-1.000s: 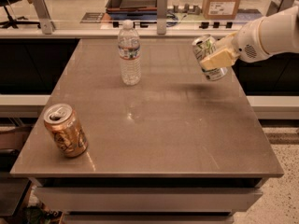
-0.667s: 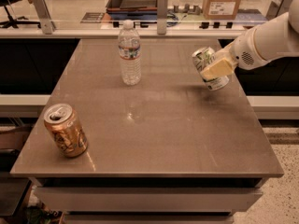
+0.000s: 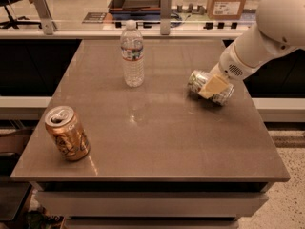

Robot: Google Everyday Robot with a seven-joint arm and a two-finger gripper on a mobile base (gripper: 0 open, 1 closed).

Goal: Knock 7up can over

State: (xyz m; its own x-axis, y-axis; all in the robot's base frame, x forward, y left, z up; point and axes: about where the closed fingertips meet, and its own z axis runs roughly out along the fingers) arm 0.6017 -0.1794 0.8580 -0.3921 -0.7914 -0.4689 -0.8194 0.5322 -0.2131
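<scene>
The 7up can (image 3: pixel 197 80), white and green with a silver top, lies on its side at the right of the brown table (image 3: pixel 157 137), its top facing left. My gripper (image 3: pixel 214 86) reaches in from the upper right on the white arm (image 3: pixel 267 27) and sits right over the middle of the can, touching it. A tan part of the gripper covers the can's middle.
A clear plastic water bottle (image 3: pixel 132 54) stands upright at the back centre. An orange-brown can (image 3: pixel 67 133) stands upright near the front left corner. The table's right edge is close to the 7up can. Shelving and a cardboard box (image 3: pixel 228 1) are behind the table.
The 7up can has gone from tilted and higher at the right to lying on its side on the table. My gripper came down and slightly left with it.
</scene>
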